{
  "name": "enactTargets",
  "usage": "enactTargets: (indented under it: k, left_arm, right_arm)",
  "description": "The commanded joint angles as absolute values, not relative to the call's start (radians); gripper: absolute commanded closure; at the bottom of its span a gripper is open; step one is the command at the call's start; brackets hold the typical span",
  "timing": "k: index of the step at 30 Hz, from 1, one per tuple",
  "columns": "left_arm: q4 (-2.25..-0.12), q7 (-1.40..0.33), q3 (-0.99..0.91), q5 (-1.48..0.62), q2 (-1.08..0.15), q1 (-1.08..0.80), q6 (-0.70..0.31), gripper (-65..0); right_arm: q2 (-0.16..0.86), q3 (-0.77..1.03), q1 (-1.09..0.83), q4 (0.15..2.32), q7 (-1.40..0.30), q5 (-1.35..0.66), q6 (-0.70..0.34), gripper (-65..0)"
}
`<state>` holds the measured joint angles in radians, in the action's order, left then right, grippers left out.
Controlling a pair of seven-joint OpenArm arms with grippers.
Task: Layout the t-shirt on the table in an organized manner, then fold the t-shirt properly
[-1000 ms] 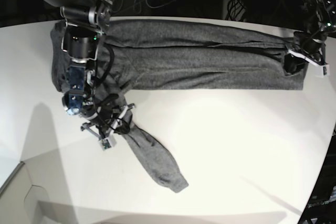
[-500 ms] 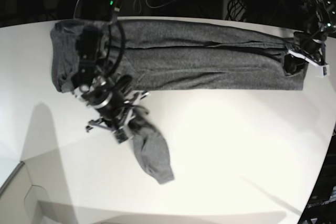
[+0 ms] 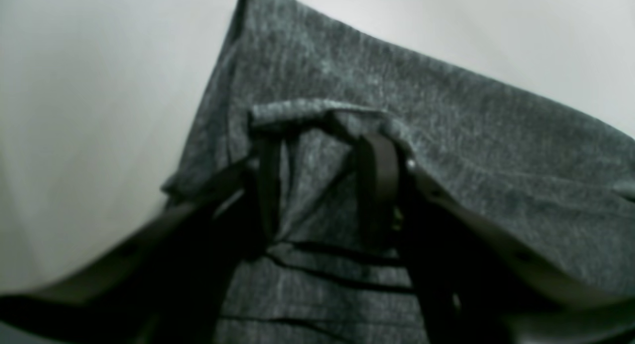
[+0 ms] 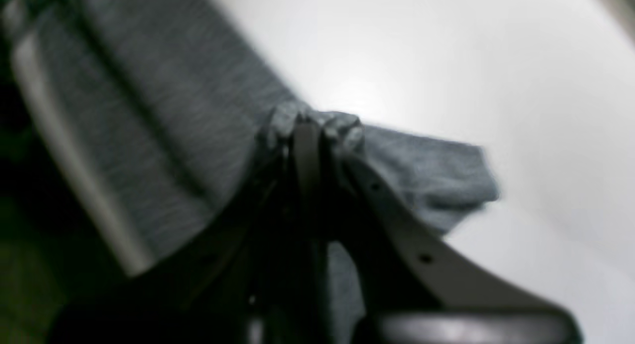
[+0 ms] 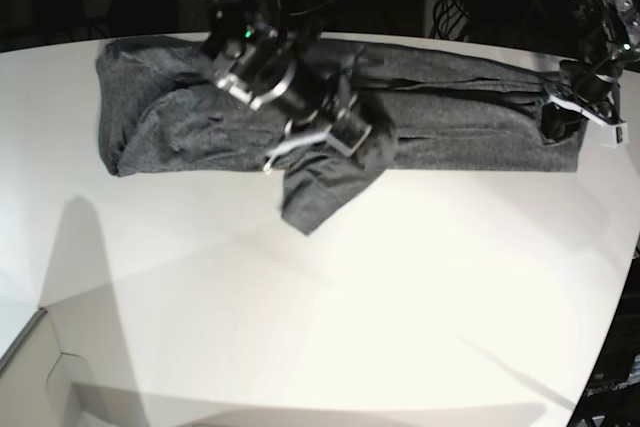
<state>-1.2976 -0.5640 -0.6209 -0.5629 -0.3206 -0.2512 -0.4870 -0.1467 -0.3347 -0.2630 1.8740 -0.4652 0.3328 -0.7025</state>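
Sleeve-folding, by the look of it: dark heather-grey soft knit t-shirt (image 5: 450, 107) stretched in a long band across the far side of the large smooth matte white table (image 5: 400, 297), with one loose sleeve (image 5: 320, 192) lifted over the band's near edge.

Right gripper (image 5: 340, 135), black with pale side plates, clamped fully closed on a bunched bit of sleeve, cloth puckered around the fingertips in the right wrist view (image 4: 307, 128). Sleeve's free end hanging below it, spilling past the band onto bare table.

Left gripper (image 5: 572, 112), same build, at the band's other end, jaws roughly half closed over a raised ridge of fabric in the left wrist view (image 3: 322, 130); thick fold caught between the fingers (image 3: 377, 185), so probably a hold rather than a hover.

To do this step well:
- Carry the sleeve far enough across to land wholly inside the band's outline, no tail left over the near edge.
- Lower before letting go; dropping from height likely to leave a twist or a lump.
- Draw gently away from the shoulder while setting down, to lay the sleeve flat and straight along the body.
- Hold the far end firm with the left pincer as an anchor, without tugging, or the tidy band may skew.
- Open the right pincer only once cloth rests on cloth, then lift straight up to avoid dragging it back.

Main risk: knit fabric clinging to the fingertips and peeling up on release.
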Motion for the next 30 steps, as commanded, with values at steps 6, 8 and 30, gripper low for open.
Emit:
enactTargets:
  k: [6, 8, 30]
  left_arm:
    - [-1.317, -0.584, -0.624, -0.555, -0.335, -0.259, -0.481, -25.1]
    - [-1.319, -0.584, -0.624, -0.556, -0.335, -0.259, -0.483, -25.1]
    - [-1.44, -0.584, -0.631, -0.556, -0.337, -0.285, -0.484, -25.2]
  right_arm:
    - [-0.157, -0.42, -0.268, 1.891, -0.437, 0.312, -0.698, 0.0]
    - [-0.157, -0.435, -0.275, 1.888, -0.437, 0.312, -0.698, 0.0]
    - [-0.119, -0.518, -0.321, 1.844, -0.435, 0.314, -0.698, -24.8]
